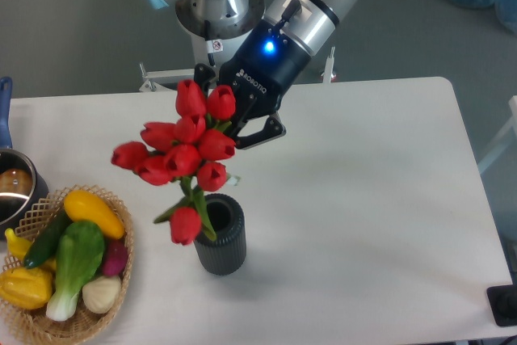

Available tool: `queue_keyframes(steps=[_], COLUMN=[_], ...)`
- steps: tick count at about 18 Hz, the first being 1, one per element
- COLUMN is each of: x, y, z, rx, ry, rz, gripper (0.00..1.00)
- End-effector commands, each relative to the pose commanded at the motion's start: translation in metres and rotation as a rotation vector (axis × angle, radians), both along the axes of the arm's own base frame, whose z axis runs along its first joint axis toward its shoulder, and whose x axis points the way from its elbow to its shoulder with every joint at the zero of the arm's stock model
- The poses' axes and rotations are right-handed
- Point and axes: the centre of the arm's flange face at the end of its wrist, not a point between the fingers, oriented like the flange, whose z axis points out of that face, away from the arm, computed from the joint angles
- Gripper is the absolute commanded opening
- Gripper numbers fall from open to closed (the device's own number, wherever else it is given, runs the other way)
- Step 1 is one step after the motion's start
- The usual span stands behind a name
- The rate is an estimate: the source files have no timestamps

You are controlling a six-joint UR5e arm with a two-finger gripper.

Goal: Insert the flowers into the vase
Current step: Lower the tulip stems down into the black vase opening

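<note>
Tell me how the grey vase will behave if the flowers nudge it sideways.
The vase looks tall for its narrow base, so it may tip. It stands free on the smooth table, so it could slide instead. The flowers overhang its left rim, favouring an off-centre push.
</note>
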Motion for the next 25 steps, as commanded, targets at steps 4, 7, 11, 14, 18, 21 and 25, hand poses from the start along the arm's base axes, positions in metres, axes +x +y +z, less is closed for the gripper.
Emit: queue_keyframes(steps=[4,7,11,14,18,21,25], x=[-0.011,-0.017,-0.020,-0.021,-0.026,-0.030,-0.029], y=[0.013,0.015,0.013,0.011,0.006,0.002,0.003], z=[-0.024,-0.028,-0.026,-0.030,-0.035,-0.038,-0.044], rx=[0.064,0.087,0.095,0.091,0.085,0.083,0.079], ry=[0.002,-0.019,-0.022,-0.030,-0.038,-0.042,-0.044], rz=[-0.035,-0.046,-0.044,-0.041,-0.028,-0.019,-0.021], gripper=[0.00,0.00,0.00,0.00,0.00,0.00,0.00])
